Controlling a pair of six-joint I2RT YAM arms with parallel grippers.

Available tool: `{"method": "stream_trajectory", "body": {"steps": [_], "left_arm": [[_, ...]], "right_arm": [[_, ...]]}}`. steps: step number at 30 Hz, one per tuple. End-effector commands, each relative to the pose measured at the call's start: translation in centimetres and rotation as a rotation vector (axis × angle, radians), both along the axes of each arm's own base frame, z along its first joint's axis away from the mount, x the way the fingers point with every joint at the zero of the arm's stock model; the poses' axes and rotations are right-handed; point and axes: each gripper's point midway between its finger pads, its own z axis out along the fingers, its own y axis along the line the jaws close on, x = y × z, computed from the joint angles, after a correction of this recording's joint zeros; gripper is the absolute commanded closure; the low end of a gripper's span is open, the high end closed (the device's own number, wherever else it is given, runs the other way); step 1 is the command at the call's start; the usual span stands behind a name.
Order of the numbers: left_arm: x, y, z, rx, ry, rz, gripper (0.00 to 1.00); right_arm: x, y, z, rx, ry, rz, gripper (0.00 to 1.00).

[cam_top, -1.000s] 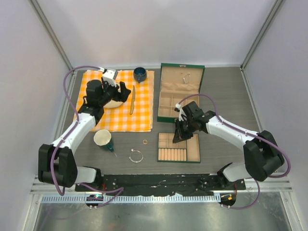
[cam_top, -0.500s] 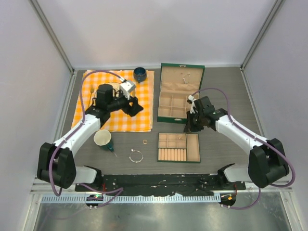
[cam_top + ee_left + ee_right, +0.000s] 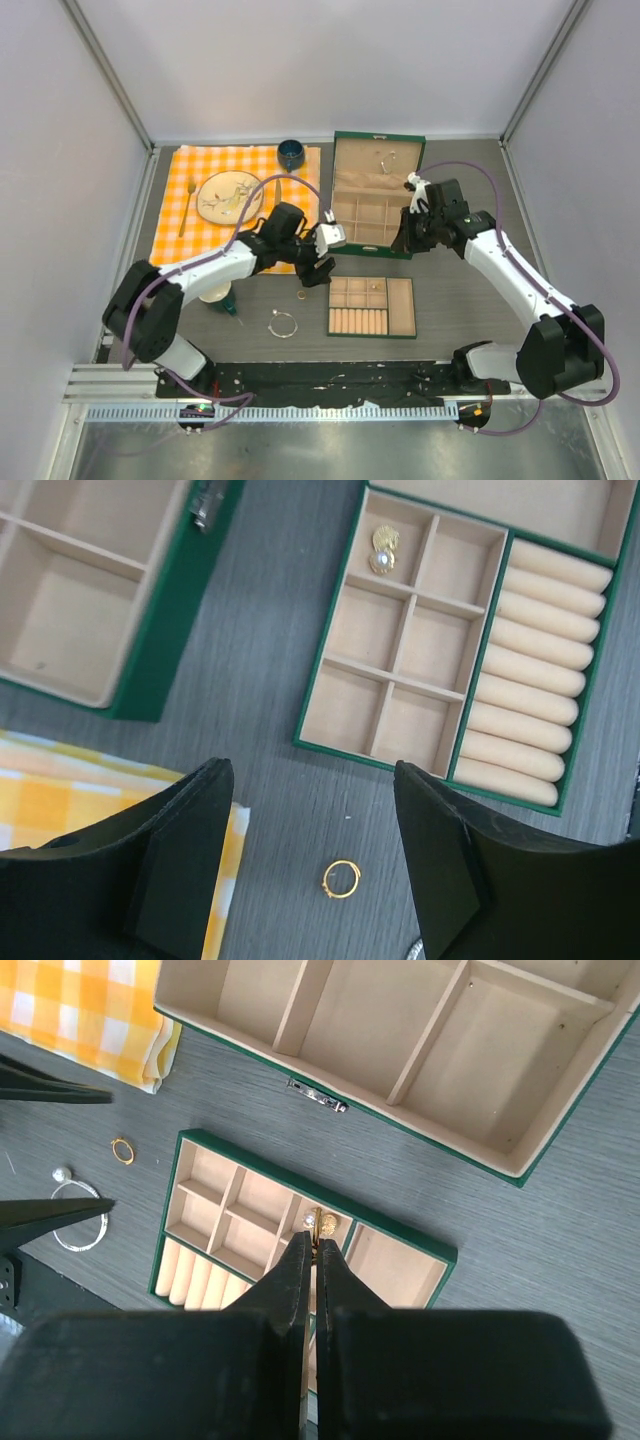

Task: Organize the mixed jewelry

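Note:
A small gold ring (image 3: 341, 878) lies on the dark table, below and between the fingers of my open left gripper (image 3: 310, 780), which hangs above it without touching. In the top view the ring (image 3: 301, 295) sits just near-left of that gripper (image 3: 318, 262). A thin silver bangle (image 3: 283, 324) with a pearl bead lies nearer the front. Two studs (image 3: 382, 550), one gold and one pearl, rest in a corner compartment of the green tray (image 3: 320, 670). My right gripper (image 3: 313, 1240) is shut, high above those studs (image 3: 320, 1223), with a small gold piece in its grip.
The open green box (image 3: 372, 195) stands behind the tray (image 3: 372, 306), with small silver pieces (image 3: 385, 157) in its lid. The checked cloth (image 3: 240, 215) at left carries a plate (image 3: 228, 195), gold cutlery (image 3: 187, 205) and a blue cup (image 3: 291, 153). A beige cup (image 3: 213, 288) lies beside it.
My left arm swung from the plate on the cloth rightward and nearer, still moving over the ring. My right arm lifted off the tray and drew back toward the box front, staying shut.

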Motion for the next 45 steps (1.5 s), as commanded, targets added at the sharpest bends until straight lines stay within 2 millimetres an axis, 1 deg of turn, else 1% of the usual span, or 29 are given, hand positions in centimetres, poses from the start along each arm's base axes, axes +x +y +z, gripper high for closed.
{"method": "stream_trajectory", "body": {"steps": [1,2,3,5,9,13,22,26,30,37,39,40,41,43,44,45], "left_arm": [[1.9,-1.9,-0.6,0.023,-0.081,-0.039,0.31],[2.2,-2.2,-0.6,0.018,-0.095,-0.04,0.31],[2.5,-2.5,-1.5,0.031,-0.089,-0.043,0.31],[3.0,-3.1,-1.6,0.031,-0.104,-0.044,0.32],[3.5,-4.1,-2.6,0.051,-0.119,-0.05,0.32],[3.9,-4.9,-2.9,0.056,-0.125,-0.055,0.33],[3.0,-5.1,-3.6,0.069,-0.103,-0.095,0.34],[2.6,-5.1,-4.4,0.087,-0.097,-0.114,0.36],[2.4,-5.3,-5.6,0.11,-0.086,-0.132,0.38],[2.2,-5.5,-6.7,0.133,-0.075,-0.146,0.4],[2.2,-5.8,-6.7,0.135,-0.08,-0.152,0.45],[2.1,-5.7,-7.1,0.146,-0.07,-0.15,0.47],[2.1,-5.8,-7.1,0.149,-0.074,-0.151,0.53],[1.9,-6.1,-7.5,0.159,-0.063,-0.16,0.6],[1.9,-6.2,-7.7,0.165,-0.059,-0.158,0.67],[1.9,-6.4,-7.7,0.168,-0.057,-0.157,0.71]], "right_arm": [[0.0,-0.5,2.1,0.016,-0.06,0.017,0.99],[-0.1,-0.6,2.1,0.017,-0.058,0.015,0.99],[0.0,-0.7,2.1,0.02,-0.057,0.012,0.99],[0.0,-0.9,1.9,0.025,-0.049,0.009,0.99],[-0.1,-0.8,1.8,0.04,-0.036,0.016,0.99],[-0.3,-0.7,1.9,0.059,-0.028,0.016,0.99],[-0.5,-0.8,1.9,0.067,-0.028,0.019,0.99],[-0.4,-1.0,2.0,0.068,-0.029,0.012,0.99],[-0.3,-1.2,2.1,0.07,-0.032,0.004,0.99],[-0.2,-1.4,2.1,0.076,-0.027,0.0,0.99],[-0.2,-1.4,2.1,0.076,-0.029,-0.003,0.99],[-0.2,-1.4,2.1,0.076,-0.027,-0.003,0.99],[-0.1,-1.5,2.1,0.075,-0.026,-0.006,0.99],[-0.1,-1.6,2.2,0.074,-0.026,-0.007,0.99],[-0.1,-1.5,2.2,0.074,-0.03,-0.004,0.99],[-0.1,-1.6,2.2,0.075,-0.028,-0.007,0.99]]}}
